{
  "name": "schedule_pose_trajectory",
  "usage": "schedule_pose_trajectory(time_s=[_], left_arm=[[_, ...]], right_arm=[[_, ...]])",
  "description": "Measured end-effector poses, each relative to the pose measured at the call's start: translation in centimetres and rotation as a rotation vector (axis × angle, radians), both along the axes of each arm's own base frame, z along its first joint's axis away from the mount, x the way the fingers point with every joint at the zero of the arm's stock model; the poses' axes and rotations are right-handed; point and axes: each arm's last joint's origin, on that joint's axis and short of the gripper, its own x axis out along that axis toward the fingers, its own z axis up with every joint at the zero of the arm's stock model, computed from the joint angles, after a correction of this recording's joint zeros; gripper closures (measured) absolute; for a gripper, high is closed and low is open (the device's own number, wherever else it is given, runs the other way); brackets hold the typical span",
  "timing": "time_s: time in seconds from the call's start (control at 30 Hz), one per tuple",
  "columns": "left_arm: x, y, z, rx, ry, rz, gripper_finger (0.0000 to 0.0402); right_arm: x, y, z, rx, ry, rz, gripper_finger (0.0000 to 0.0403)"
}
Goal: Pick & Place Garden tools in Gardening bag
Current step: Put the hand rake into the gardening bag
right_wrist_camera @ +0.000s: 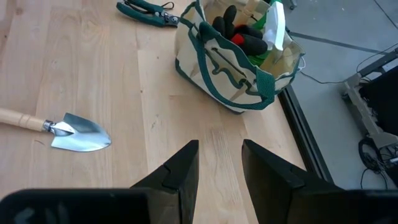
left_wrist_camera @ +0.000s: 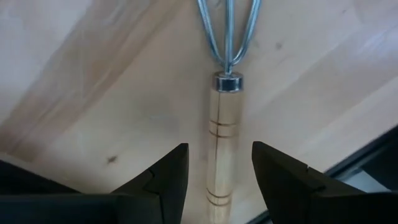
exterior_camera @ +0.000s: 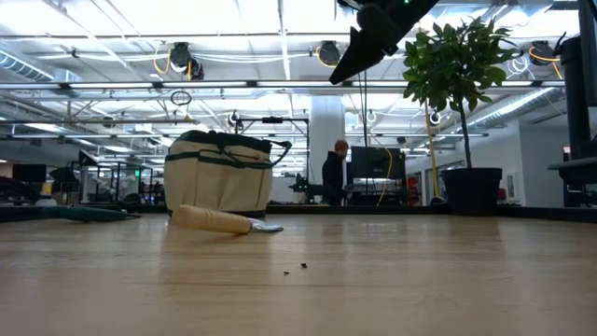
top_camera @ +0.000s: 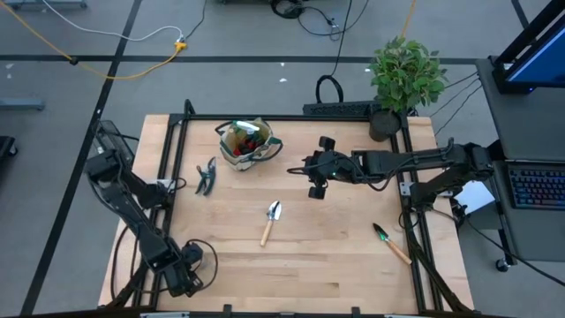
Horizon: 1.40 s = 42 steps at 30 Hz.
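we see the left gripper [left_wrist_camera: 219, 180] spread around the rake [left_wrist_camera: 225, 124] handle, not pinching; the right gripper [right_wrist_camera: 219, 165] hangs spread, empty, near the gardening bag [right_wrist_camera: 233, 59].

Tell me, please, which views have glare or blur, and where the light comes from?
Low view: bright ceiling lights behind leave the gardening bag and potted plant backlit, and the near table is soft. Left wrist view: the rake handle is sharp between the blurred left pincer fingers. High view: even light, faint shadows.
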Motion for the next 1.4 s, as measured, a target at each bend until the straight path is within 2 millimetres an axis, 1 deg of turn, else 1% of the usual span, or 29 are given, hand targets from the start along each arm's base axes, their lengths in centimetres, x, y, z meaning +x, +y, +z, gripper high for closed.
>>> schedule_pose_trajectory(time_s=[0.2, 0.37, 0.47, 0.63, 0.83, 0.97, 1.03, 1.1, 1.27, 1.4], left_arm=[[0.3, -0.9, -1.3, -0.013, 0.004, -0.01, 0.022], [0.4, -1.0, -2.0, 0.017, 0.025, -0.011, 0.0226], [0.3, -0.9, -2.1, 0.029, 0.032, -0.015, 0.0258], [0.2, -0.7, -2.1, 0.042, 0.033, -0.046, 0.0336], [0.4, -0.5, -1.7, 0.02, 0.014, -0.072, 0.0339], [0.7, 0.3, -0.3, -0.033, -0.035, -0.132, 0.0339], [1.0, 0.7, 1.2, -0.09, -0.082, -0.144, 0.0339], [1.2, 1.3, 2.7, -0.137, -0.129, -0.14, 0.0339], [2.0, 3.9, 6.5, -0.213, -0.303, -0.049, 0.0339], [2.5, 6.4, 9.1, -0.251, -0.446, 0.038, 0.0339]], right_arm=[[0.0, 0.0, 0.0, 0.0, 0.0, 0.001, 0.0287], [0.0, 0.0, 0.0, 0.001, -0.001, 0.001, 0.0287], [0.0, 0.0, 0.0, 0.001, -0.001, 0.001, 0.0287], [0.0, 0.0, 0.0, 0.001, -0.001, 0.001, 0.0287], [0.0, 0.0, 0.0, 0.001, -0.005, 0.002, 0.0287], [0.1, 0.0, 0.1, 0.002, -0.021, 0.003, 0.0287], [0.3, 0.1, 0.3, 0.018, -0.05, 0.023, 0.0287], [0.6, 0.3, 0.7, 0.062, -0.095, 0.085, 0.0287], [1.4, 1.1, 1.7, 0.134, -0.219, 0.288, 0.0287], [1.7, 1.8, 2.5, 0.072, -0.291, 0.38, 0.0287]])
